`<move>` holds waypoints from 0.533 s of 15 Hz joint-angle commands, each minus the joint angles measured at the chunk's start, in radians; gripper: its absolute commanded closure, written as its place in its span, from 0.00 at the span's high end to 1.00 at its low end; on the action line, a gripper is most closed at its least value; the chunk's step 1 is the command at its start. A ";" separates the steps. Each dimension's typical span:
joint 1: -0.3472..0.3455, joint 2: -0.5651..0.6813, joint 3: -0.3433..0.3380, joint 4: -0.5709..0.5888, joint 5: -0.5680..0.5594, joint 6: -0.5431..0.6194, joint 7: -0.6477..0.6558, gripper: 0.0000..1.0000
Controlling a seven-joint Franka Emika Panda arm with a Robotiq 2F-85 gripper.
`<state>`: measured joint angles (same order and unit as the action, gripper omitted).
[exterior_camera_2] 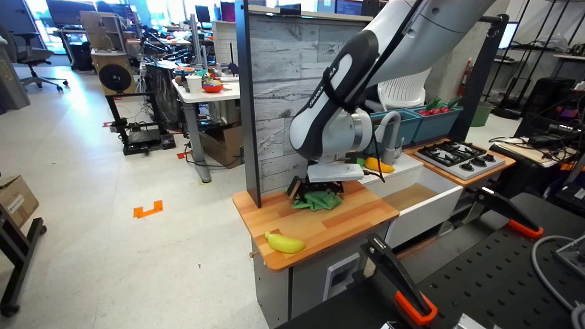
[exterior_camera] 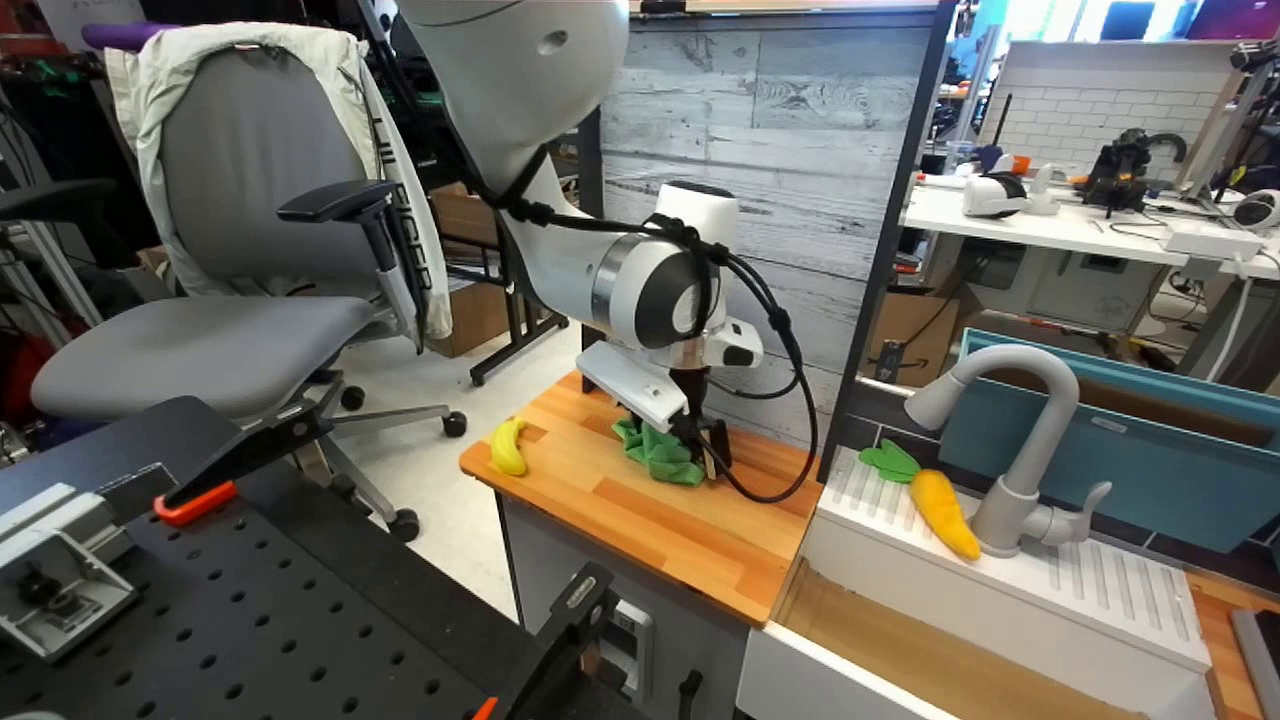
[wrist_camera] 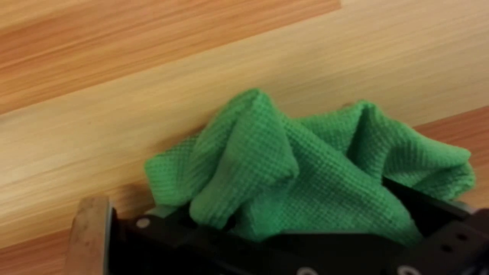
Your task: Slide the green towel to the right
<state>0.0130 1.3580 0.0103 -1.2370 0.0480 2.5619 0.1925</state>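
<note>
The green towel [exterior_camera: 662,458] lies crumpled on the wooden countertop [exterior_camera: 640,520], near the grey plank wall. It also shows in an exterior view [exterior_camera_2: 318,201] and fills the middle of the wrist view [wrist_camera: 263,160]. My gripper [exterior_camera_2: 317,193] points down at the towel, low over the counter. In the wrist view its black fingers [wrist_camera: 290,206] stand wide apart, one on each side of the bunched cloth. Folds of towel rise between them. The fingertips are partly hidden by the cloth.
A yellow banana [exterior_camera: 508,447] lies near the counter's outer corner, also seen in an exterior view [exterior_camera_2: 285,242]. The plank wall [exterior_camera: 760,150] stands behind the counter. A white sink [exterior_camera: 860,640] with a faucet [exterior_camera: 1030,450] and a carrot-like toy [exterior_camera: 944,513] adjoin the counter.
</note>
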 commanded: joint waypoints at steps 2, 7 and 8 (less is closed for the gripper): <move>-0.088 0.036 0.015 0.014 0.053 0.003 -0.054 1.00; -0.165 0.050 0.024 0.009 0.098 0.013 -0.092 1.00; -0.173 0.044 0.025 0.002 0.105 0.012 -0.096 1.00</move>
<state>-0.1172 1.3581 0.0205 -1.2409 0.1255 2.5619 0.1382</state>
